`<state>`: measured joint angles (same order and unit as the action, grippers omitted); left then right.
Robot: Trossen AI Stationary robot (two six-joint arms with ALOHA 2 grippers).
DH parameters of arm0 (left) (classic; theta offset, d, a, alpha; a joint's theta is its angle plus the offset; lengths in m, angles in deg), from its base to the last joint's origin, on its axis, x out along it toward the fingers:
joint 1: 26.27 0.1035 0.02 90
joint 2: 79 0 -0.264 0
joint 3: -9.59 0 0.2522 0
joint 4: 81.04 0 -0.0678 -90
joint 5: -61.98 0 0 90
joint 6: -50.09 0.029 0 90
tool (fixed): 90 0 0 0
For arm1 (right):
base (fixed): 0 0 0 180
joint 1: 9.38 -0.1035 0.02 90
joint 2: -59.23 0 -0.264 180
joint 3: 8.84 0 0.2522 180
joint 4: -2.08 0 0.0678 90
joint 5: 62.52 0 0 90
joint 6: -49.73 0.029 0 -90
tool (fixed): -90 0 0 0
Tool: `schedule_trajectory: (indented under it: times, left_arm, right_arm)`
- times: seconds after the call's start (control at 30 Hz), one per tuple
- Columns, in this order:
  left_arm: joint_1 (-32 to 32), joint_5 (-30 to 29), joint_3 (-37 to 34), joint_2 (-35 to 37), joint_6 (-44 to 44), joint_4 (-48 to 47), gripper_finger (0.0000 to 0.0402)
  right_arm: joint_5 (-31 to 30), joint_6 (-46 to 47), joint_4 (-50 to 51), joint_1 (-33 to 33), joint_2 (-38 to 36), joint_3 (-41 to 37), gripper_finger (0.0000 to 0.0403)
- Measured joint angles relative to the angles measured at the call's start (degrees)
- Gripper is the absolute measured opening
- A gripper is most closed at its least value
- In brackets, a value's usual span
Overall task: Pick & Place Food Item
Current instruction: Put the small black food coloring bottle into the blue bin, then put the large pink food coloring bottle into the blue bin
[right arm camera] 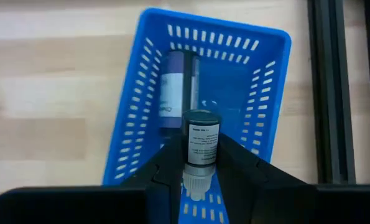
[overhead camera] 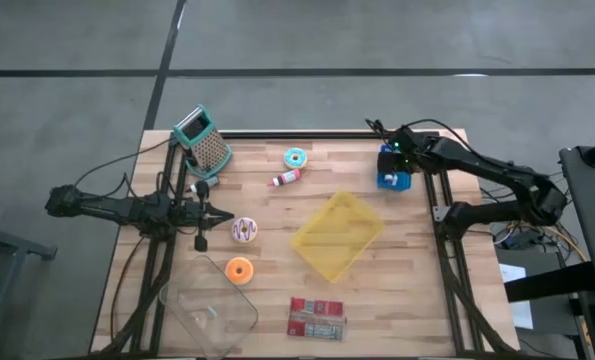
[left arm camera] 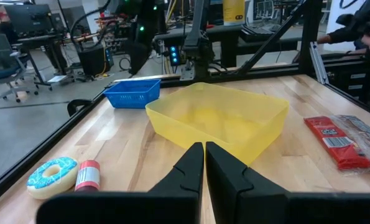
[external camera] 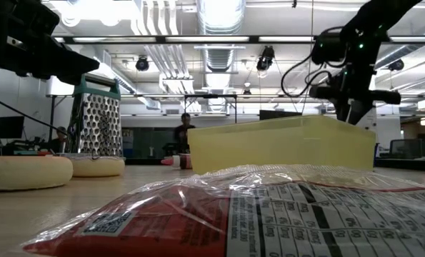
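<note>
R gripper (right arm camera: 200,163) hangs over the blue basket (right arm camera: 144,93) at the table's far right corner, jaws clamped on a small white-capped bottle (right arm camera: 201,146); another bottle (right arm camera: 175,87) lies inside. L gripper (left arm camera: 204,163) waits at left edge, jaws together, facing the yellow tray (left arm camera: 222,121).

A metal grater (overhead camera: 206,143) with a teal handle stands at the wooden table's (overhead camera: 407,290) far left corner, a clear plastic container (overhead camera: 209,309) sits at the near left, and people (external camera: 183,135) show in the room behind.
</note>
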<state>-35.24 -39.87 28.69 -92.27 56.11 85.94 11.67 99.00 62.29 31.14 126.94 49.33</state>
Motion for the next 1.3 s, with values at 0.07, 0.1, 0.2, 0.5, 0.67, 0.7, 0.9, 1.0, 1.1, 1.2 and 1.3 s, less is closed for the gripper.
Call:
schedule_trajectory:
  times: [0.07, 0.1, 0.2, 0.5, 0.67, 0.7, 0.9, 1.0, 1.1, 1.2, 1.3]
  left_arm:
    - [0.00, -0.01, 0.00, 0.00, 0.00, -0.01, 0.0023]
    - [0.00, -0.01, 0.00, 0.00, 0.00, 0.01, 0.0023]
    - [0.00, -0.01, 0.00, 0.00, 0.00, 0.01, 0.0023]
    - [0.00, -0.01, 0.00, 0.00, 0.00, 0.01, 0.0023]
    - [0.00, -0.01, -0.01, 0.00, 0.00, 0.00, 0.0023]
    - [0.00, -0.01, -0.01, 0.00, 0.00, -0.01, 0.0023]
    - [0.00, -0.01, -0.01, 0.00, 0.00, -0.01, 0.0023]
    - [0.00, -0.01, -0.01, 0.00, 0.00, 0.01, 0.0023]
    - [0.00, -0.01, 0.00, 0.00, 0.00, 0.01, 0.0023]
    - [0.00, -0.01, 0.00, 0.00, 0.00, 0.01, 0.0023]
    - [0.00, -0.01, 0.00, 0.00, 0.00, 0.01, 0.0023]
  right_arm:
    - [-0.02, 0.03, -0.04, 0.21, 2.12, -0.02, 0.0077]
    - [0.00, 0.05, -0.07, 0.19, 3.11, -0.02, 0.0077]
    - [-0.02, 0.12, -0.32, 0.21, 6.28, -0.02, 0.0076]
    - [2.19, 0.88, -1.05, 0.68, 12.80, -0.07, 0.0091]
    - [2.57, -1.19, -1.98, 0.63, 13.29, -0.07, 0.0118]
    - [3.12, -1.75, -1.98, 0.63, 13.17, -0.07, 0.0124]
    - [5.38, -1.45, -1.08, 0.65, 11.80, -0.07, 0.0171]
    - [5.22, -1.39, -1.24, 0.65, 10.57, -0.07, 0.0186]
    - [5.19, -1.30, -1.28, 0.63, 9.24, -0.07, 0.0197]
    - [4.14, -1.30, -1.35, 0.54, 8.35, -0.07, 0.0201]
    - [3.19, -1.48, -1.60, 0.02, 7.66, -0.07, 0.0198]
